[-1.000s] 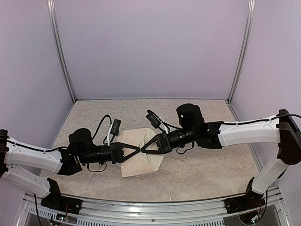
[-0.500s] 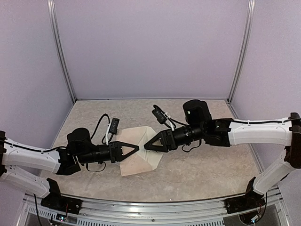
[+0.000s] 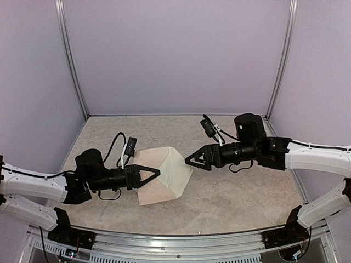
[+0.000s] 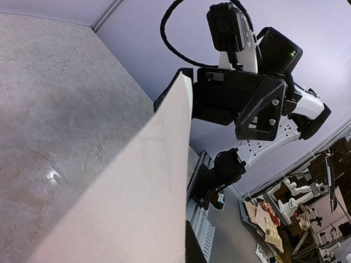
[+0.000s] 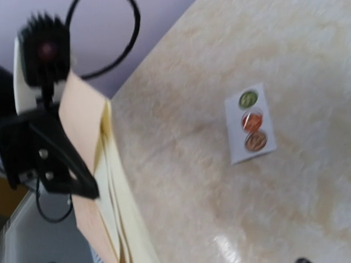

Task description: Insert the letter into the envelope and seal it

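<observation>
Left gripper (image 3: 156, 173): fingers clamped on the left edge of the envelope (image 3: 156, 189), roughly mid-table and a little left of centre. The envelope does not lie flat. From the left wrist view it rises edge-on and slanted above the table (image 3: 241, 192). Cannot tell whether its low corner touches the surface.

The envelope's near part is pinkish. A paler cream part runs to the right and ends in a point. The right wrist view shows thin cream-yellow layers lying against the pink paper, which I take for the letter (image 5: 118, 186). Its border and print are not visible, and how far it sits inside cannot be told.

Right gripper (image 3: 188, 160): fingers wide open, nothing between them. It is aimed left at the envelope's upper right edge and sits just beside it, with no clear gap showing from above. Right arm stretched low across the table from the right side.

Sticker strip (image 5: 249, 123): a small white strip flat on the table, well apart from the envelope. It carries three round stickers in a row: green, red-orange, brown.

The right wrist picture is blurred.
</observation>
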Controlling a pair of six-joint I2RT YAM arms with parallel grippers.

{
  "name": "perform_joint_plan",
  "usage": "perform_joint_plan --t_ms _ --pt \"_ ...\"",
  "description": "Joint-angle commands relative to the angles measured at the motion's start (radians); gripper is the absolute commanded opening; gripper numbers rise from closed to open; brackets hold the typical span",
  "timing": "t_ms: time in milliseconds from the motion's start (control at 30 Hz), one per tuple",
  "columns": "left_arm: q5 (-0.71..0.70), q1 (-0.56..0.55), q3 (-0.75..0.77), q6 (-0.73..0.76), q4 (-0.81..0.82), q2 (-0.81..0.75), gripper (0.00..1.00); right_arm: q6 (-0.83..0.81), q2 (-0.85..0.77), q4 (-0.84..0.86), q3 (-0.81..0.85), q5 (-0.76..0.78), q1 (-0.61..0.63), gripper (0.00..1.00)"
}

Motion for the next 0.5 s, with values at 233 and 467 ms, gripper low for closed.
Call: perform_joint_plan --t_ms 233,467 --pt "0.002 -0.006 0.004 0.003 0.002 0.004 0.00 -0.017 0.130 0.062 0.033 -0.097 0.061 0.25" --pt "-0.054 0.005 -0.026 -0.014 -0.053 0.011 0.37 -0.017 0.136 -0.101 0.023 0.036 0.041 0.00"
